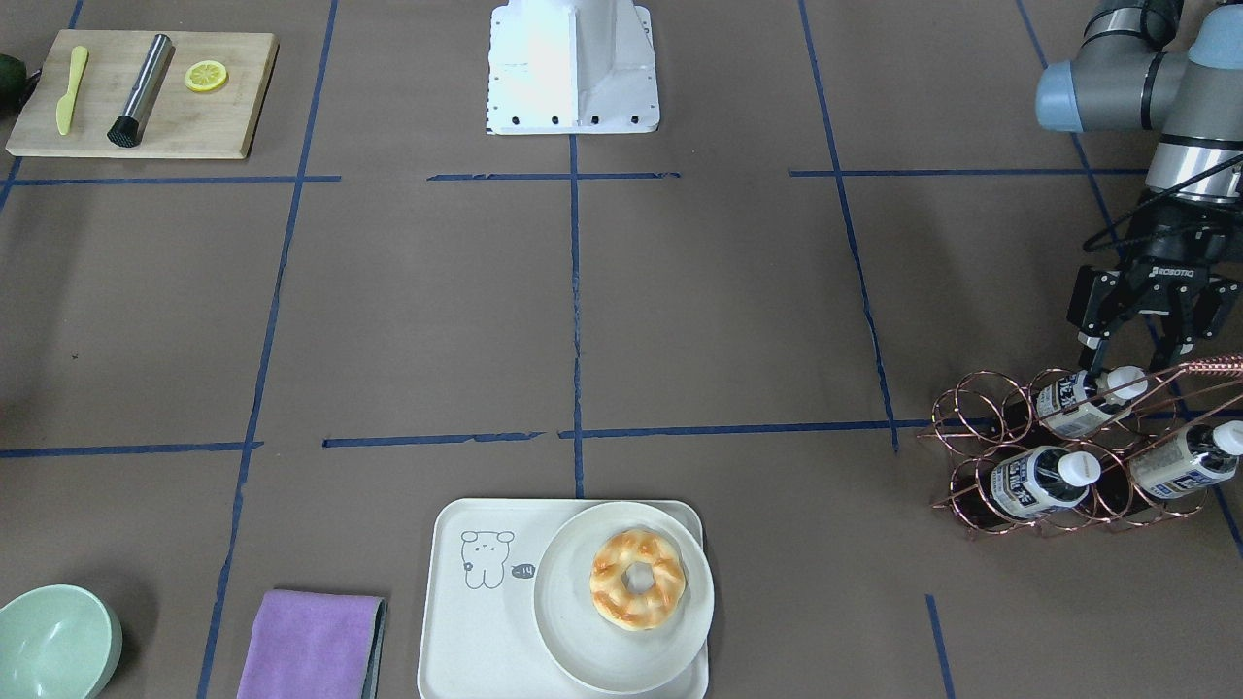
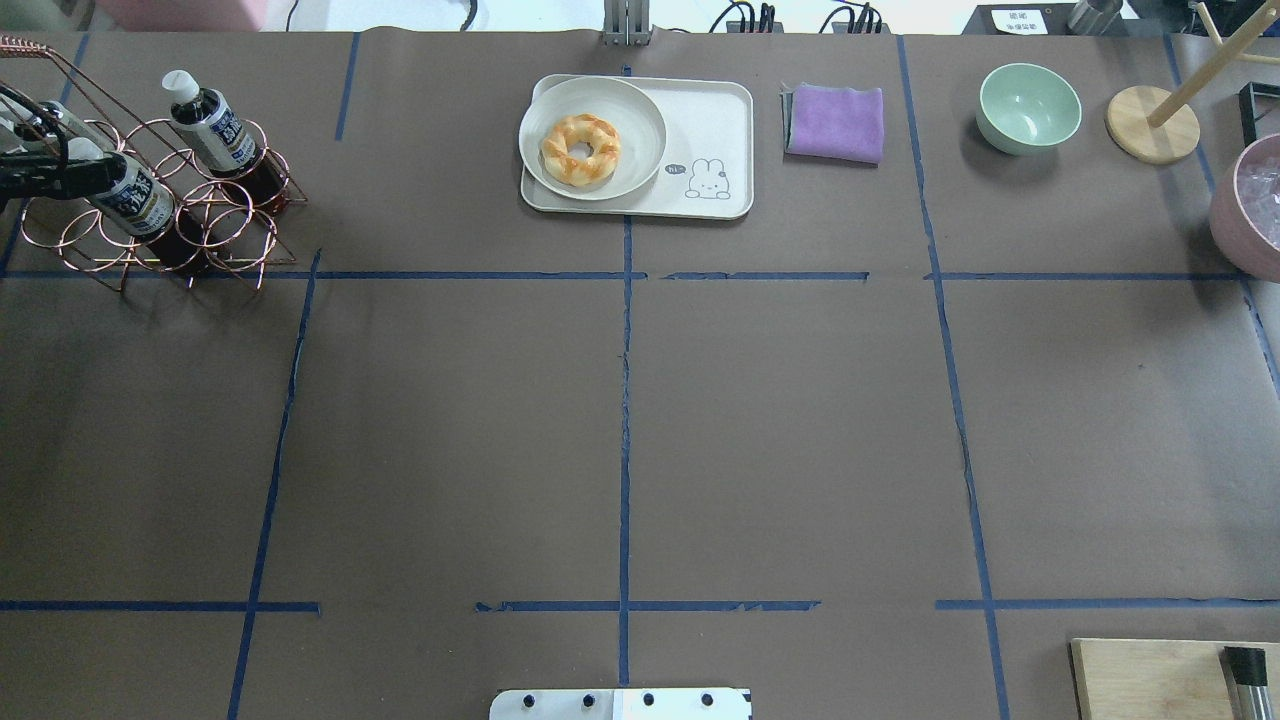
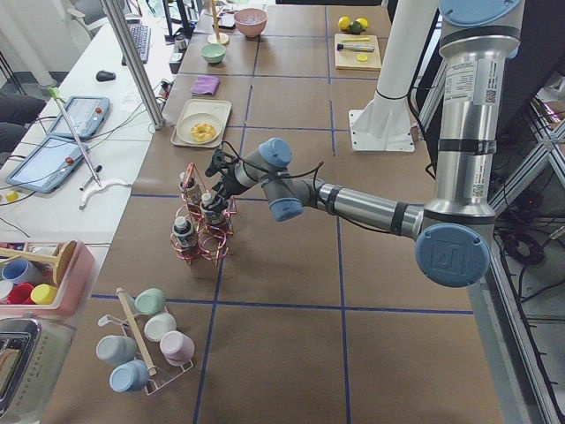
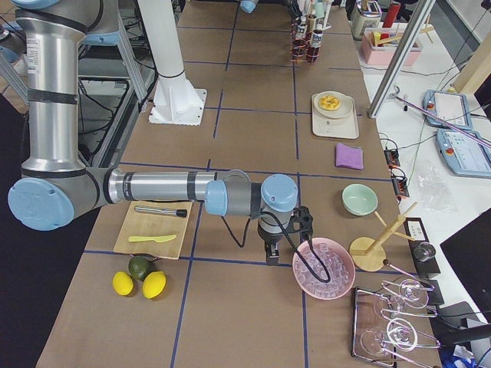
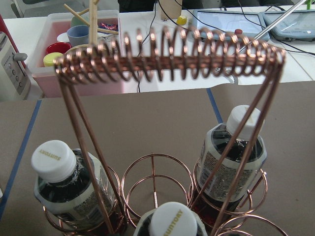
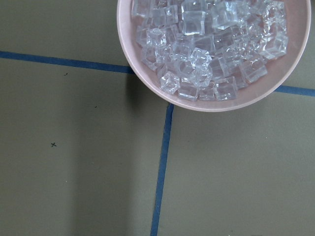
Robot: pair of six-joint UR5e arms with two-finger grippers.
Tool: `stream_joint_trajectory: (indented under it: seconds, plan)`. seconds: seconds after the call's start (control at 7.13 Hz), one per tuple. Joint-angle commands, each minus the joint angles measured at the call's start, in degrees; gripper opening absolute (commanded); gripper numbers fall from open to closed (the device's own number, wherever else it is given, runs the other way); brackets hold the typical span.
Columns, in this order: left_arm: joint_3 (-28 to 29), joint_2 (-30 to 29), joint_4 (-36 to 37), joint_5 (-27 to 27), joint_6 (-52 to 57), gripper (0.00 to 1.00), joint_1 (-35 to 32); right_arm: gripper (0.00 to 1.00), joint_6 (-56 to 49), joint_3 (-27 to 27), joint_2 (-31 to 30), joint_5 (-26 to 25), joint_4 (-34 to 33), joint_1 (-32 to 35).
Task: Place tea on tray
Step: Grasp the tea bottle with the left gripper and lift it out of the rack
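Observation:
Three tea bottles stand tilted in a copper wire rack (image 1: 971,466) at the table's left end: one at the back (image 1: 1078,400) and two in front (image 1: 1039,481) (image 1: 1185,458). The left wrist view shows their white caps under the rack's coiled handle (image 5: 167,54). My left gripper (image 1: 1138,357) is open, its fingers either side of the back bottle's cap, not touching it. The cream tray (image 1: 466,621) with the bear drawing lies at the table's far middle edge. My right gripper (image 4: 280,247) hangs beside a pink bowl; it is open.
A round plate with a doughnut (image 1: 636,578) covers half of the tray. A purple cloth (image 1: 311,646) and a green bowl (image 1: 53,641) lie beside it. The pink bowl of ice (image 6: 216,49) sits under the right wrist. A cutting board (image 1: 146,92) is near the base.

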Motion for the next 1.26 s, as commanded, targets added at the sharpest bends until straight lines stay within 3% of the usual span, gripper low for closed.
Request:
stream_joint_trajectory:
  seconds: [0.0,1.12]
  plan:
    - [0.16,-0.22,0.12,-0.03,0.02,0.79,0.12,1.00,-0.02,0.00,0.00,0.00,0.01,0.00]
    - [1.31,-1.63,0.21,-0.03,0.46,0.72,0.03,1.00,0.06,0.17,0.00,0.00,0.01,0.00]
